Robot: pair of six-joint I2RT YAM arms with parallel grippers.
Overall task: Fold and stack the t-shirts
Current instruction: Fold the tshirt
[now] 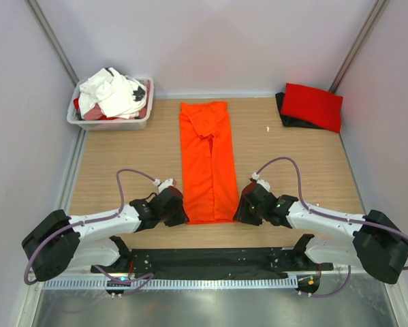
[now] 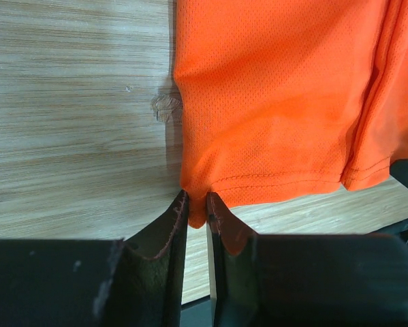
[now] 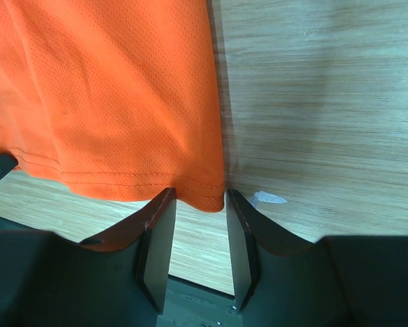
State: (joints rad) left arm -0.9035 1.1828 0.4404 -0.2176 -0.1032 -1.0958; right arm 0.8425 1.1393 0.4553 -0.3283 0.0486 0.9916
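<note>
wooden worktop (image 1: 292,177) carries the orange t-shirt (image 1: 207,163), folded into a long strip down mid-frame, its lower corners met by the left gripper (image 2: 197,199), jaws part open around the hem corner, and the right gripper (image 3: 197,194), jaws apart around the other.

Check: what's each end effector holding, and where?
Left end effector is part open around the near-left hem corner of the orange t-shirt. Right end effector straddles its near-right corner, open, holding nothing.
</note>
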